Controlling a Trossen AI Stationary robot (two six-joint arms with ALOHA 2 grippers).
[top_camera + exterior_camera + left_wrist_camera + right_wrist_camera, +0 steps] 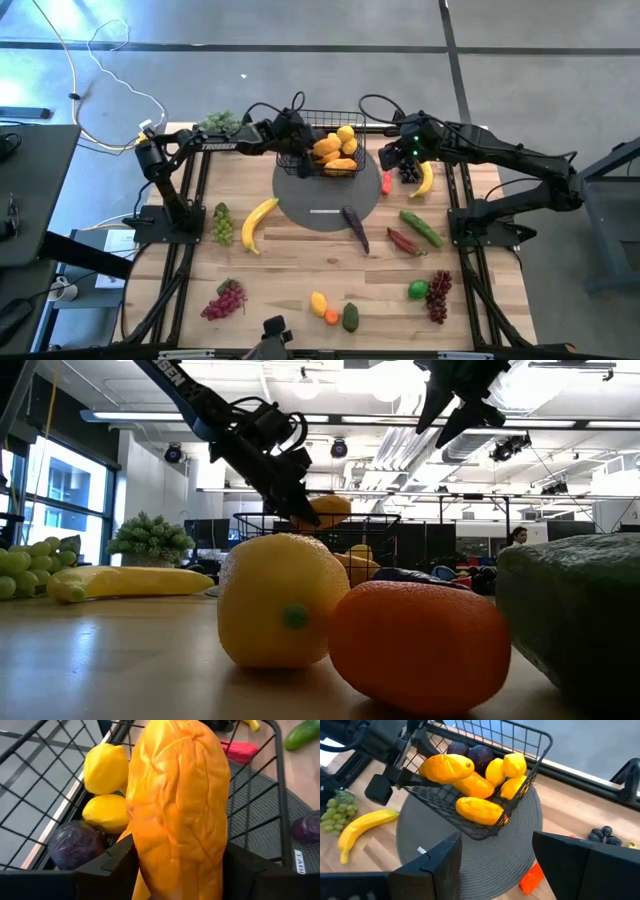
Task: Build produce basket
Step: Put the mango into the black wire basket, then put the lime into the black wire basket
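The black wire basket [300, 125] stands on a dark grey round mat [330, 205] at the table's far middle. In it lie lemons [512, 767], orange mangoes [480, 810] and dark purple fruit [480, 755]. My left gripper [308, 148] reaches in from the left, shut on another orange mango [175, 805] over the basket's left part. My right gripper [495, 855] hangs open and empty, high above the mat's right edge. My left gripper pinches the mango's two long sides [137, 855] between its two fingers, at the end nearest the wrist. The fingers slant down from the table's left and lie along the mango, which sticks out ahead of them [445, 767]. I cannot tell whether its underside touches the mango beneath.
Loose produce lies around the mat: a banana [258, 222], green grapes [222, 222], an eggplant [355, 228], a cucumber [420, 226], a chili [403, 240], red grapes [225, 300]. A lemon [280, 600] and an orange fruit [420, 645] lie near the front edge.
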